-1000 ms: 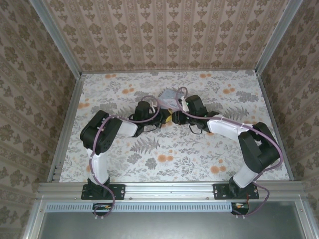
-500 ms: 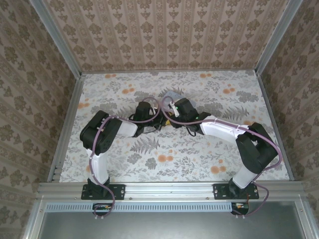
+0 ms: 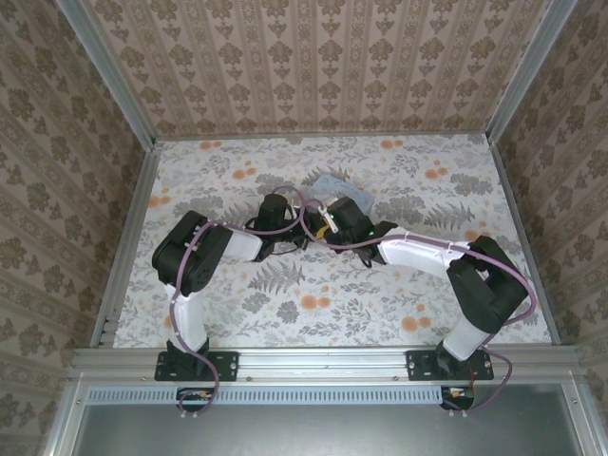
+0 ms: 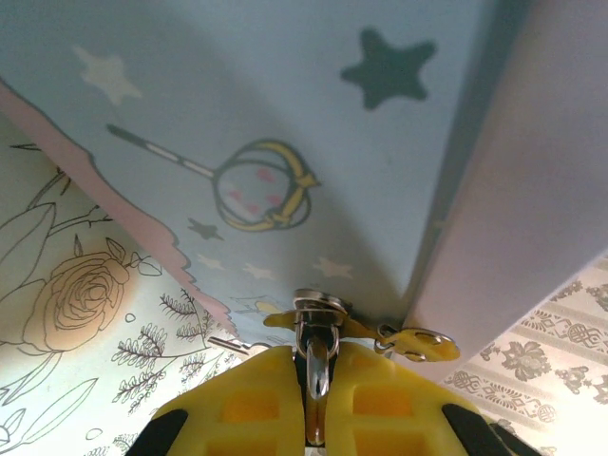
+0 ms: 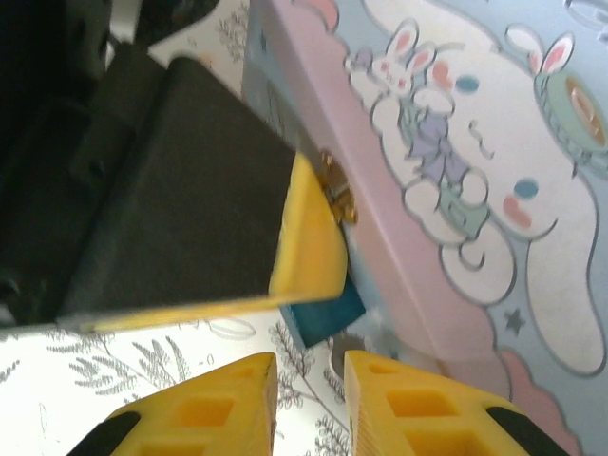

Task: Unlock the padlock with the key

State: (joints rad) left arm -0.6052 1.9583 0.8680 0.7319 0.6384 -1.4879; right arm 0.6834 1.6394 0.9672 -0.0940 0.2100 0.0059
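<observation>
Top external view had both arms reaching in over the flowered mat [image 3: 408, 285] and meeting nose to nose at the near side of the pale blue tin [image 3: 342, 186], with a flash of yellow finger right where they met.

Over to the left wrist camera, and what a tight spot. The left gripper [image 4: 318, 366] was squeezed fully together, its yellow fingers pinching a silvery piece of metal that stuck up against the tin's wall, right at the little gold hasp [image 4: 410, 339]. A thin metal sliver [image 4: 233, 344] poked out just left of that, too small to name.

From the right wrist came the other angle. The padlock [image 5: 323, 307], a small teal block, sat tucked under the tip of the left gripper's yellow finger, hard against the tin's pink band and just below the gold hasp. So the left gripper had the padlock in its grip.

The right gripper [image 5: 309, 378] hovered just beside the padlock, fingers a narrow gap apart, with a greyish ring of metal [image 5: 348, 355] at the mouth of that gap. Those fingers did not have hold of anything yet.
</observation>
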